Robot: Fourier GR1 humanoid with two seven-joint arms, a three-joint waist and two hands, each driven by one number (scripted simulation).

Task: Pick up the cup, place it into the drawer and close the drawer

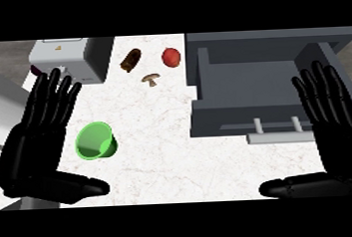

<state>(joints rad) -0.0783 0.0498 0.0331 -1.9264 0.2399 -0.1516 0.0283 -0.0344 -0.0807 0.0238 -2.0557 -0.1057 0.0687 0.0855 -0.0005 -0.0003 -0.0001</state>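
The black right hand (340,133) covered the right side of the open dark grey drawer (234,119), and its wrist was cut off by the view's edge. A small dark thing (35,70) beside the pale grey box-shaped appliance (71,56) was mostly hidden behind the black left hand (31,144) and could not be identified. The bright green plastic cup (96,140) stood upright on the white marble counter (181,162), just right of the left hand. Its mouth faced up. Both hands were spread flat, fingers straight, holding nothing. The drawer's light grey bar handle (279,135) faced the robot.
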